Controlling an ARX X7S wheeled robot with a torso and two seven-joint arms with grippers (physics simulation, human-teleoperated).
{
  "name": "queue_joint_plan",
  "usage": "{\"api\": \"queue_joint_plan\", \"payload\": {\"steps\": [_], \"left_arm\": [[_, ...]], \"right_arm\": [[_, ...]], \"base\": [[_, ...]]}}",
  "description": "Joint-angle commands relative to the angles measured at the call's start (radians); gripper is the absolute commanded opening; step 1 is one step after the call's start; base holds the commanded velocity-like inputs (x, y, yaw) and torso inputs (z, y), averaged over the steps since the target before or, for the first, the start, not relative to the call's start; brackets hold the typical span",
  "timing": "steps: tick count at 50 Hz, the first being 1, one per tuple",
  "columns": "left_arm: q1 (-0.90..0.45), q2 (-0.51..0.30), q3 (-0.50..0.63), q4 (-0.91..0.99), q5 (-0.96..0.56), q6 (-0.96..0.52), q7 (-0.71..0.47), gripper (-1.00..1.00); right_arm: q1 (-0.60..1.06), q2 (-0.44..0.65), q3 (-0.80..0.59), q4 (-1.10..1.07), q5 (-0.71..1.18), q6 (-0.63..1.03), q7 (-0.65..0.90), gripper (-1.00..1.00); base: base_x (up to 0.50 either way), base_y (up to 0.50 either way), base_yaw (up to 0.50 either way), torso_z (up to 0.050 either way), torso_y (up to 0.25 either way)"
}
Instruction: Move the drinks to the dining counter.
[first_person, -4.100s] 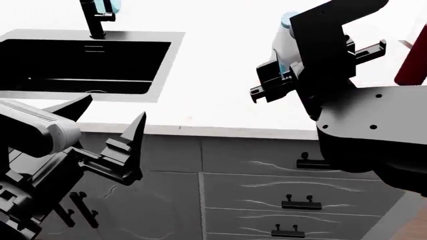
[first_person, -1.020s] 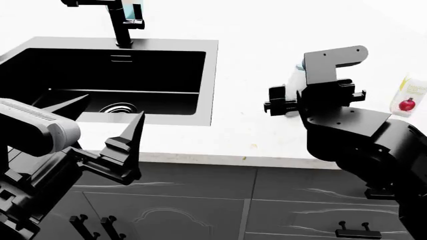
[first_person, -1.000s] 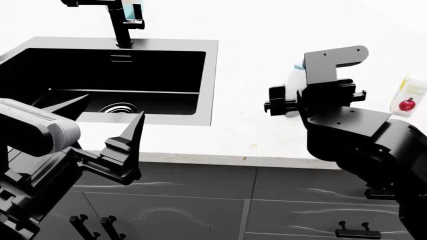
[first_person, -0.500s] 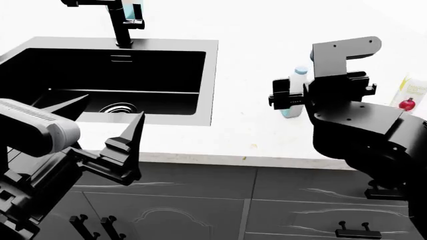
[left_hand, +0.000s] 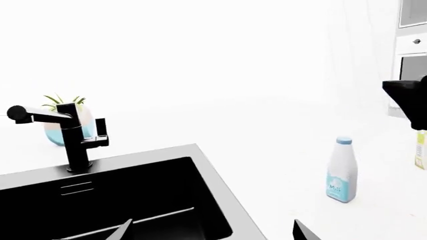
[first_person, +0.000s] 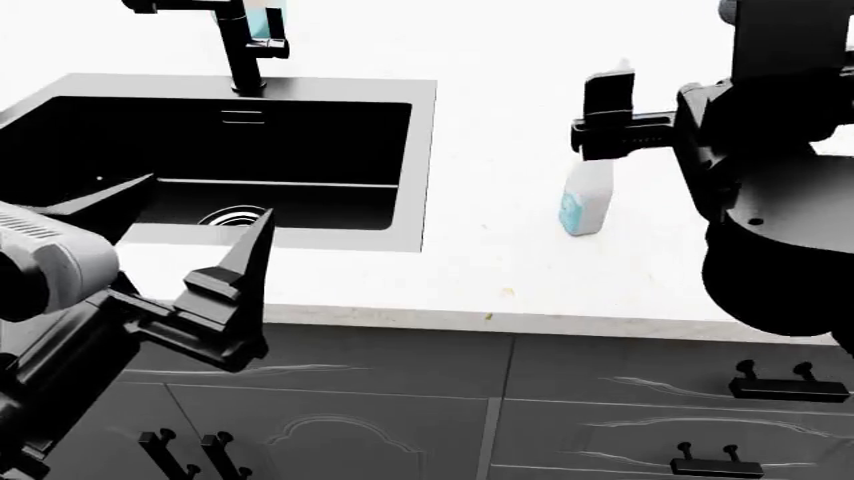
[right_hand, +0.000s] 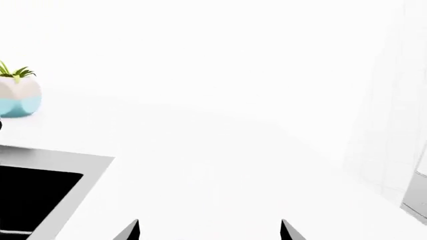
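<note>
The small pale plastic bottle (first_person: 586, 206) with a light-blue label stands upright on the bright-white dining counter (first_person: 507, 60), right of the black sink (first_person: 200, 150). It also shows in the left wrist view (left_hand: 341, 170). My right gripper (first_person: 650, 125) hangs open and empty just above the bottle; its tips (right_hand: 208, 232) have only bare counter between them. My left gripper (first_person: 187, 225) is open and empty over the sink's front edge, and its tips (left_hand: 210, 235) span the sink corner. A sliver of the white carton (left_hand: 421, 150) shows at the frame edge. The wine bottle is out of view.
A black faucet (first_person: 247, 45) stands behind the sink, with a small potted plant (left_hand: 63, 125) beyond it, also in the right wrist view (right_hand: 17, 95). Dark grey cabinet fronts (first_person: 601, 400) with black handles run below the counter edge.
My right gripper has let go of the plastic bottle and risen up and to the right. The bottle now stands free on the counter. My left gripper has shifted slightly to the left.
</note>
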Motion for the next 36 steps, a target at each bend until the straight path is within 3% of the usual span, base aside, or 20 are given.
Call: {"api": "queue_joint_plan", "payload": {"steps": [1,4,9,13,22,32,36], "left_arm": [[0.084,-0.112,-0.185,0.089,-0.132,0.072,-0.063,1.00],[0.161,-0.146,-0.314,0.116,-0.183,0.089,-0.073,1.00],[0.282,-0.158,-0.638,0.158,-0.354,0.031,-0.108,1.00],[0.285,-0.136,-0.881,0.158,-0.543,-0.081,-0.159,1.00],[0.293,-0.154,-1.343,0.044,-0.904,-0.279,-0.286,1.00],[0.238,-0.363,-1.510,-0.097,-1.080,-0.270,-0.399,1.00],[0.204,-0.422,-1.569,-0.170,-1.142,-0.312,-0.447,1.00]], "right_arm": [[0.120,0.092,0.072,-0.183,0.222,0.068,0.191,1.00],[0.161,0.113,0.086,-0.204,0.283,0.080,0.231,1.00],[0.199,0.157,0.104,-0.223,0.359,0.086,0.281,1.00],[0.202,0.199,0.120,-0.226,0.386,0.078,0.293,1.00],[0.439,0.205,0.108,-0.240,0.597,0.122,0.423,1.00],[0.947,0.225,-0.182,-0.180,0.763,0.060,0.426,1.00],[0.976,0.220,-0.107,-0.129,0.786,0.142,0.431,1.00]], "base": [[0.00,0.00,0.00,0.000,0.000],[0.00,0.00,0.00,0.000,0.000],[0.00,0.00,0.00,0.000,0.000],[0.00,0.00,0.00,0.000,0.000],[0.00,0.00,0.00,0.000,0.000],[0.00,0.00,0.00,0.000,0.000],[0.00,0.00,0.00,0.000,0.000]]}}
